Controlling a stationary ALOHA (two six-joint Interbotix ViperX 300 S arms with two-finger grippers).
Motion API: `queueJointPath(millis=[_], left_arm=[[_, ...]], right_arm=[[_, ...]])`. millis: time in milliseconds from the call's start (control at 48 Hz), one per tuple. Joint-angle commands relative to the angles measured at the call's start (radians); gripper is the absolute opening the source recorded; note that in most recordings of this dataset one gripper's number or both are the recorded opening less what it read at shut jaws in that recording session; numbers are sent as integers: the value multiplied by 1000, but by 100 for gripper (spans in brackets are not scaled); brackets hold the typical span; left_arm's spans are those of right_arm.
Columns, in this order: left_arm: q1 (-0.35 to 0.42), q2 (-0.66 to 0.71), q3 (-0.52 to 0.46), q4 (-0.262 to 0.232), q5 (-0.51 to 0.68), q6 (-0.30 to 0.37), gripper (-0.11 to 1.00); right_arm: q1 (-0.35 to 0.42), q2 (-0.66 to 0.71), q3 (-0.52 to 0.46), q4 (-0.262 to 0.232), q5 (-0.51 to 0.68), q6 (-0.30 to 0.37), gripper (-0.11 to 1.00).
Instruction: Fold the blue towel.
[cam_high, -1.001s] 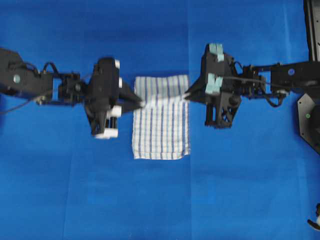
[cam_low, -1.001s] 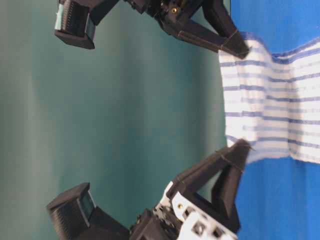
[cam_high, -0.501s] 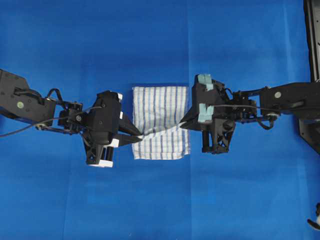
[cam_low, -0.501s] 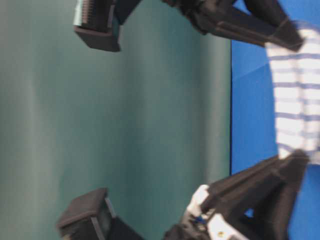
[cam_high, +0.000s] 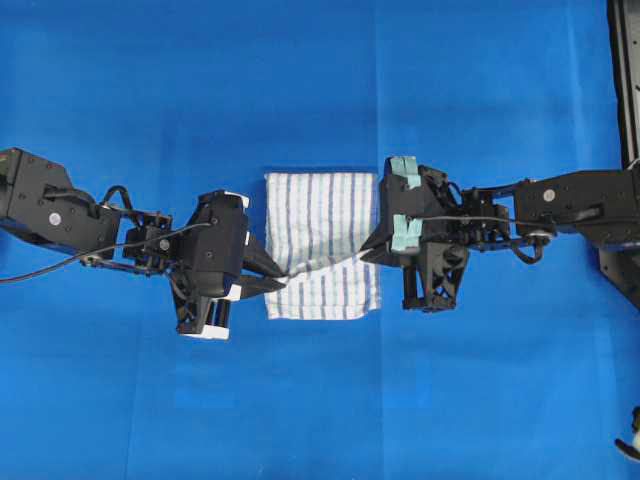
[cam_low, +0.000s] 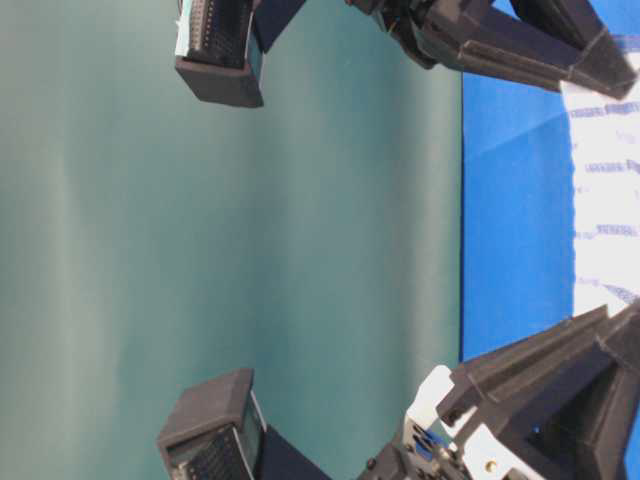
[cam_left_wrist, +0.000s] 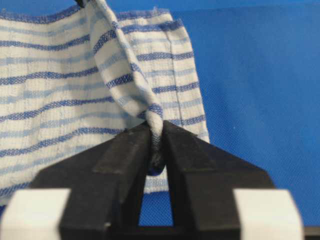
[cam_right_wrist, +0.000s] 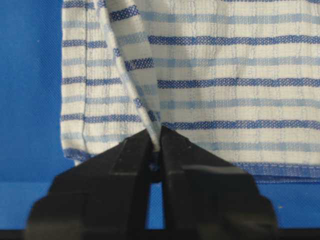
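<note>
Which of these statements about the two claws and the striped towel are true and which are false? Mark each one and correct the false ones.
1. The left claw pinches a raised edge of the blue towel. True.
2. The right claw hangs well clear of the towel. False: cloth sits between its fingers.
3. The towel lies on a blue table covering. True.
4. The towel is rolled into a tight tube. False: it lies mostly flat, with one layer being drawn over the rest.
5. In the overhead view, both claws work from the same side of the towel. False: one is at its left edge, the other at its right.
</note>
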Motion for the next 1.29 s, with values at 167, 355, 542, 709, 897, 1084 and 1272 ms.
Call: queueJointPath(millis=[167, 355, 542, 709, 897, 1084, 1272], left_arm=[[-9, -23, -2, -5, 2, -21, 50], [-6, -64, 2, -2, 63, -12, 90], [14, -156, 9, 0, 152, -9, 84], [41, -265, 15, 8, 236, -8, 83], [67, -405, 63, 12, 278, 5, 82], [87, -569, 160, 12, 273, 20, 82], [100, -758, 259, 12, 267, 21, 82]], right_arm=[[31, -9, -15, 18, -3, -2, 78], [40, -28, -20, 18, 3, -2, 89], [37, -87, -20, 2, 37, -17, 88], [9, -199, -26, -49, 109, -17, 88], [-25, -347, -9, -103, 193, -17, 88], [-52, -520, 54, -143, 238, -15, 87], [-58, -718, 123, -150, 267, -15, 87]])
